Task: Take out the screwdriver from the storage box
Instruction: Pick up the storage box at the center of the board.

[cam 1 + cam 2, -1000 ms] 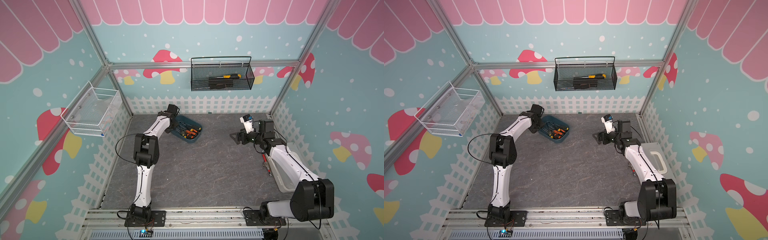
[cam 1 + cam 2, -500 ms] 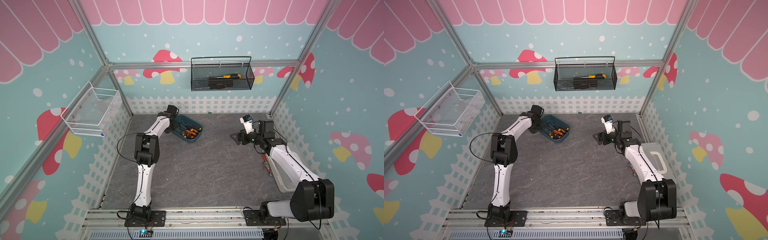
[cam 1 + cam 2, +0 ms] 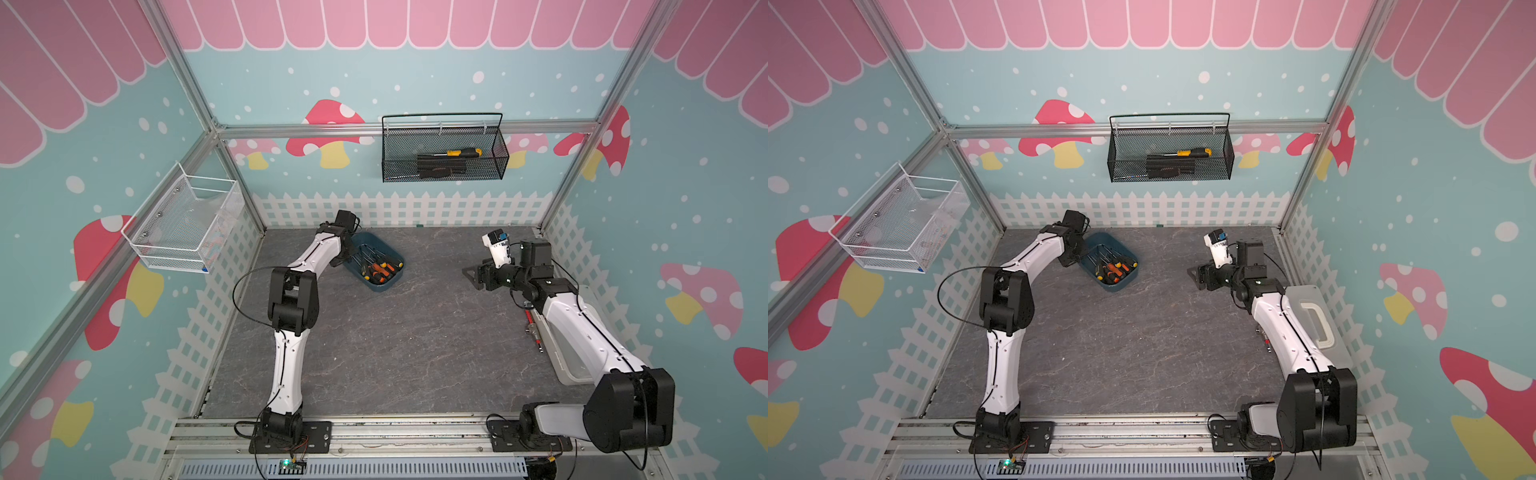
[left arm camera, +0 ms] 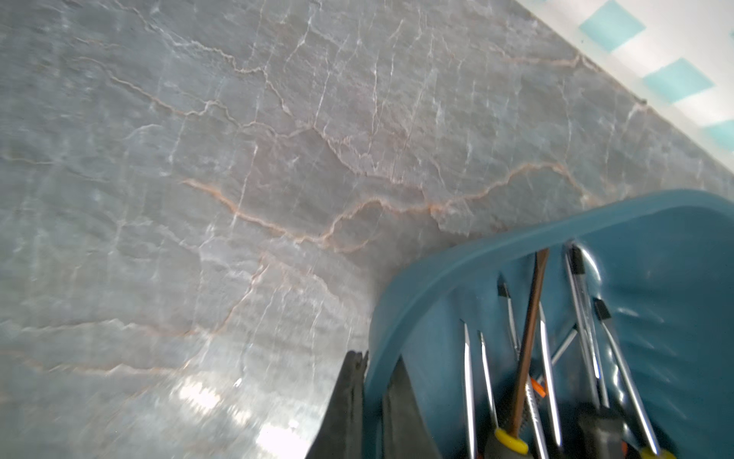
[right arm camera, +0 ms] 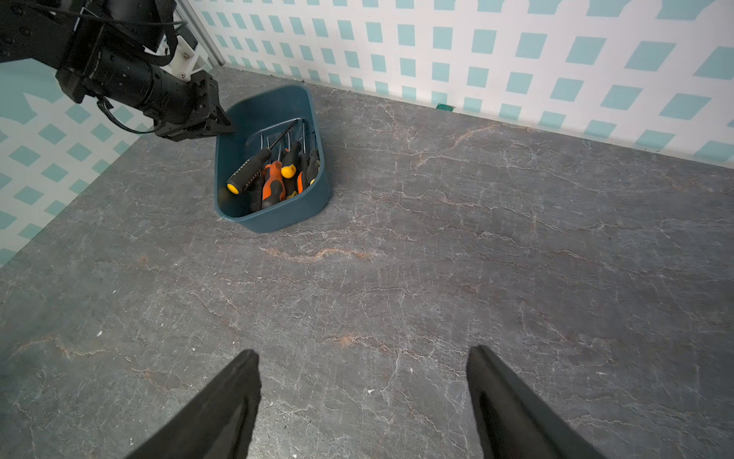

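**Storage box.** The storage box (image 3: 390, 286) (image 3: 1120, 286), a lidless dark teal tub, stands on the grey veined surface (image 3: 395, 353) close to its far-left corner, just short of the far edge. It appears in both top views.

**Contents.** Several screwdrivers (image 5: 274, 181) (image 3: 376, 268) lie heaped inside the box. Their black, orange and yellow-capped handles are at the end nearer the middle of the surface. The metal shafts point toward the far-left corner. All of them are inside the box.

**Left arm.** The left fingers (image 4: 347, 405) (image 5: 214, 123) are closed on the box wall that faces the left edge of the surface, near the shaft end. One finger sits outside the wall and one inside, with the rim (image 4: 496, 242) pinched between them. The nearest shaft lies just beside the inner finger and does not touch it.

**Right arm.** The right fingers (image 5: 222, 409) (image 3: 470, 272) are spread wide and hold nothing. They are over bare surface toward the far-right corner, point at the box and are well apart from it.

**Surroundings.**
- A black wire-mesh basket (image 3: 494, 166) hangs on the back wall and holds a yellow-handled screwdriver (image 3: 461, 152).
- A white mesh basket (image 3: 187, 224) hangs on the left wall.
- A translucent white case (image 3: 1300, 295) with a handle lies along the right edge of the surface, partly under the right arm.
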